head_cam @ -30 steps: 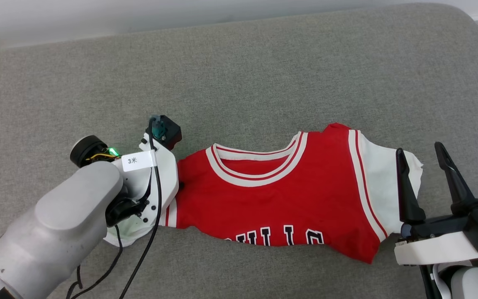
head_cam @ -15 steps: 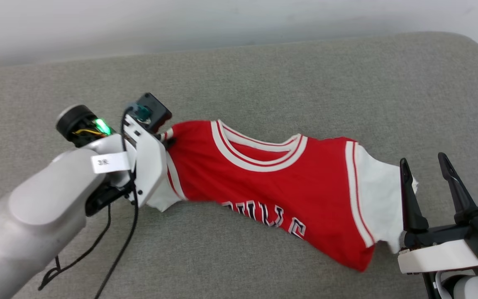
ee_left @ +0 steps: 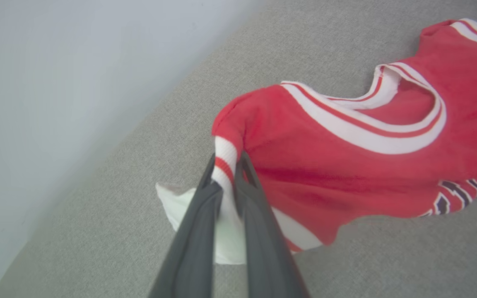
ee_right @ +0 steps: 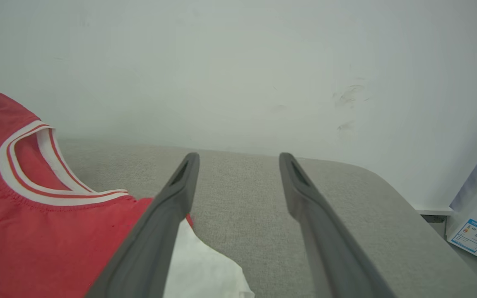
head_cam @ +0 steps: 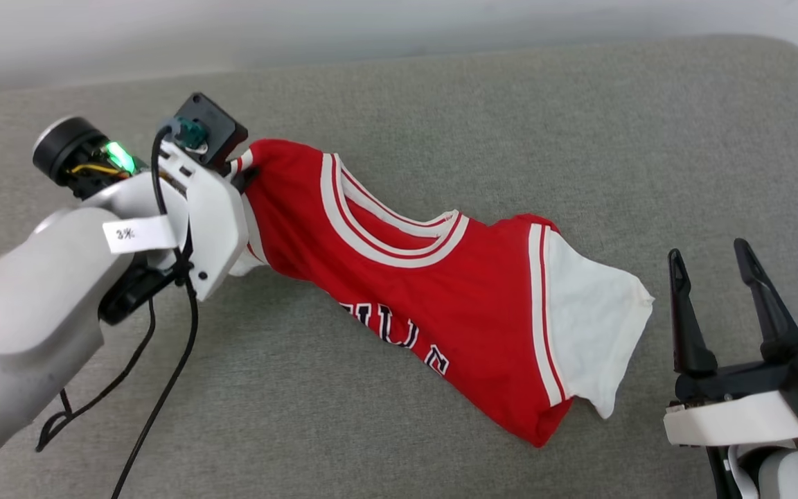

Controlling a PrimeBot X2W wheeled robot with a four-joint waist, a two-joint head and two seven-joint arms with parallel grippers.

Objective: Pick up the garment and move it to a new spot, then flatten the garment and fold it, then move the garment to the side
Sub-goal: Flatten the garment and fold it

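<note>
Pale-grey left forearm [head_cam: 25,298] bears a white label [head_cam: 137,234], black cable [head_cam: 161,398], green light [head_cam: 116,154]; right gripper [head_cam: 708,248] has dark tapered jaws.

A red shirt [head_cam: 440,291] with white sleeves and striped collar trim stretches diagonally across a grey cushion [head_cam: 510,125]. The left gripper [head_cam: 245,177], at upper left, pinches one shoulder and holds that end raised (its fingers are mostly hidden behind the white wrist). The right gripper [head_cam: 709,251] sits at lower right, fingers spread, just beside the other sleeve without touching it.
</note>
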